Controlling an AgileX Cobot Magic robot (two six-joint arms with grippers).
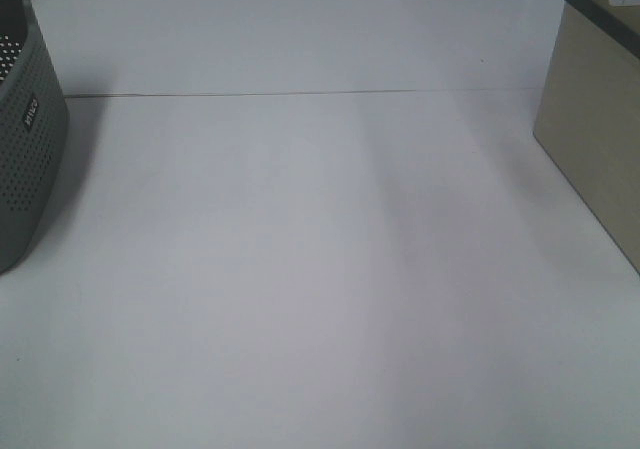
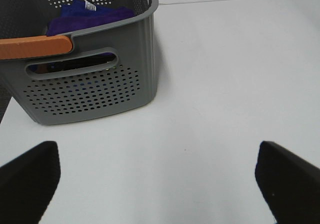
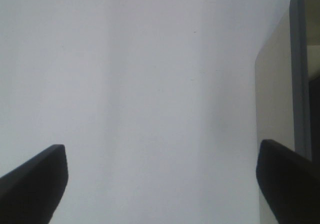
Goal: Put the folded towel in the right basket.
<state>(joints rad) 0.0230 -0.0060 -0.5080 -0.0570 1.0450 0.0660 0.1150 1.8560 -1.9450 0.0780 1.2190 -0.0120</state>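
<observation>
Towel [image 2: 90, 12]: purple, rumpled rather than clearly folded from this angle, lying inside the grey perforated basket [image 2: 95, 84], behind its orange handle [image 2: 35, 47]. Left gripper [image 2: 160, 179]: wide open, empty, hovering over bare table [image 2: 225, 84] just beside that grey basket, on the side of its slotted wall. Right gripper [image 3: 160, 181]: likewise spread open and holding nothing, with the beige basket [image 3: 272, 109] close on one side. Probable step in hand: reaching into the grey basket for the towel. To do it well: rise above the grey basket's rim first, clear the orange handle, descend onto the middle of the cloth, pinch several layers together so the fold survives the lift, then come straight up before crossing toward the beige basket. Likely worth a handover or a long reach, since the beige basket [image 1: 590, 119] sits well apart from the grey basket [image 1: 25, 129]. High view: both baskets at opposite table edges, but neither arm, neither gripper and no towel. Left wrist view alone: the towel and the grey basket's interior. Right wrist view: the beige basket's dark rim, interior partly visible.
</observation>
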